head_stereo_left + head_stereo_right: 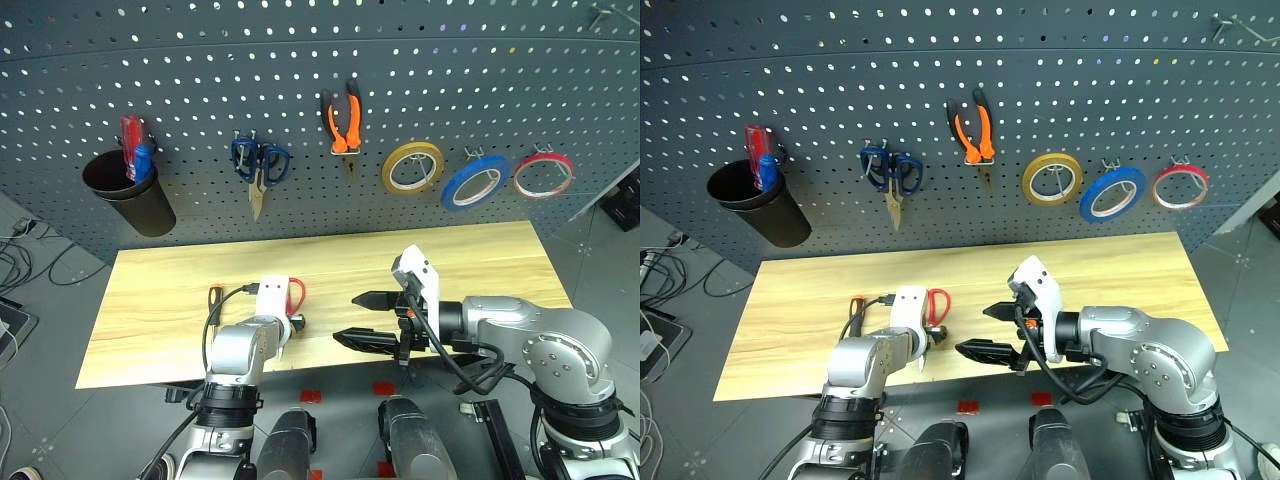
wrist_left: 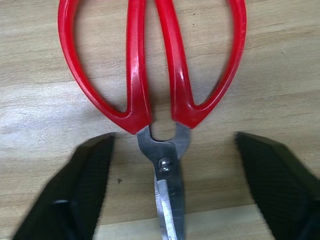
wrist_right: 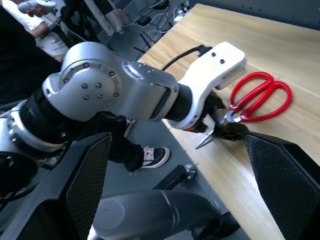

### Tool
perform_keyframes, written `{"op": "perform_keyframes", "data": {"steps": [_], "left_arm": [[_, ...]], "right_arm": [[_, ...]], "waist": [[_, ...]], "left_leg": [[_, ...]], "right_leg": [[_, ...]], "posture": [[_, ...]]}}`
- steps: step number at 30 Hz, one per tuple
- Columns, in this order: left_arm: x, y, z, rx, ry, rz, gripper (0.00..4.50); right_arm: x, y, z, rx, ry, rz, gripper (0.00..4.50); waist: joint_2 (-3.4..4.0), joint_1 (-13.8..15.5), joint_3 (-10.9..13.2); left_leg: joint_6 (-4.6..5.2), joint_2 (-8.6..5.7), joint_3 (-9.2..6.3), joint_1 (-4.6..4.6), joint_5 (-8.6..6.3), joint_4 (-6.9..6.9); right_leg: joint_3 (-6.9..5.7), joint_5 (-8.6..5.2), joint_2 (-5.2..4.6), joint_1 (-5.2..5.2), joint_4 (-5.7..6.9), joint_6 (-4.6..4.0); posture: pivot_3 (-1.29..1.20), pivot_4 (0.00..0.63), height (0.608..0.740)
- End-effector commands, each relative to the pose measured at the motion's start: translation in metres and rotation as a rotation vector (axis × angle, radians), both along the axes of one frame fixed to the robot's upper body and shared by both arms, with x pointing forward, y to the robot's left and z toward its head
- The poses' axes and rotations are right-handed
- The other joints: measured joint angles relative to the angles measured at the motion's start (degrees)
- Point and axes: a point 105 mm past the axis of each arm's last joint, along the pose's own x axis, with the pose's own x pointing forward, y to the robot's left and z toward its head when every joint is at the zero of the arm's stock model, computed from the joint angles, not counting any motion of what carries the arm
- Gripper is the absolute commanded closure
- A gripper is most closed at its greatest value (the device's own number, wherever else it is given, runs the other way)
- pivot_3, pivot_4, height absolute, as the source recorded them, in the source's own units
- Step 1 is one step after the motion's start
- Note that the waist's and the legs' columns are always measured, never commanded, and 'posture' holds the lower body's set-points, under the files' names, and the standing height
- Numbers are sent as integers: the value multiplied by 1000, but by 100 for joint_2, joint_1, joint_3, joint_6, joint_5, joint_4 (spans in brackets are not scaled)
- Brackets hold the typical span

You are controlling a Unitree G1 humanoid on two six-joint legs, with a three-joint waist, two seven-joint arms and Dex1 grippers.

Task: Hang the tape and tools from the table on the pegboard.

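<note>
The left gripper (image 2: 170,190) is hanging nose-down over the red-handled scissors (image 2: 152,65) near the front edge of the worktop (image 1: 480,260). Its 2 fingers (image 2: 75,190) are standing released on either side of the pivot, touching nothing yet. Straddling the neck just below the red loops looks deliberate: it is the narrowest, stiffest part, so a clench there should keep the blades shut and leave both loops free to slip over a hook.

The scissors are lying flat, loops pointing toward 12 o'clock at the pegboard (image 1: 200,80) and blades toward 6 o'clock, the tip stopping just short of the worktop's front edge. At about 9 o'clock from them, close by, the screwdriver (image 1: 213,300) is lying with its orange-and-black handle toward the board.

The right gripper (image 1: 372,320) is hovering level at 3 o'clock from the scissors, well apart, its fingers spread wide and empty, pointing toward the left arm as if waiting clear of the pick.

On the pegboard the orange-handled pliers (image 1: 342,120) are hanging at 12 o'clock, the blue tape ring (image 1: 474,183) at about 2 o'clock between a yellow ring (image 1: 412,167) and a red-and-white ring (image 1: 543,174). Blue-handled scissors (image 1: 259,165) and a black cup (image 1: 130,192) are hanging toward 10 o'clock. Judging by this, the red scissors and screwdriver are the 2 items left.
</note>
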Motion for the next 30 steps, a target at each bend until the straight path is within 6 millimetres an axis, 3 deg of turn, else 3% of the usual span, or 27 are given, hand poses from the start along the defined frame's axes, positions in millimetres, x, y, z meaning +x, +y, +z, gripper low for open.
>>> {"op": "perform_keyframes", "data": {"steps": [1,6,12,15,24,30], "left_arm": [[-17,10,-24,22,113,23,1840],[-18,10,-26,8,119,23,3351],[-22,4,-21,-70,61,-30,3364],[-22,6,-6,-64,-78,-145,3364],[-27,8,44,194,-458,-580,3364],[-34,22,58,313,-520,-703,3364]], "right_arm": [[-4,-1,9,26,-26,15,0],[-4,-1,8,16,-25,13,0],[-1,-2,9,6,-46,-5,0],[1,-4,13,-19,-98,-17,0],[14,-11,34,-27,-239,-77,0],[17,-12,38,-21,-261,-86,0]], "waist": [[0,0,0],[1,-1,-1],[1,-5,-1],[2,-21,0],[0,20,5],[1,16,5]], "left_leg": [[0,0,0,1,0,-1],[0,0,-1,8,0,-2],[0,0,0,9,0,-4],[-1,4,0,9,0,-8],[-1,0,-14,-24,0,-10],[0,-2,-12,-30,0,-15]], "right_leg": [[-1,0,0,2,-1,0],[-1,0,0,8,-2,1],[1,-1,0,8,-4,1],[1,-1,0,6,-5,1],[-13,-1,-17,-17,-12,0],[-12,-1,-36,-29,-12,-1]], "posture": [[-91,277,740],[-95,272,740],[-98,271,740],[-103,274,740],[-96,263,740],[-87,252,740]]}}
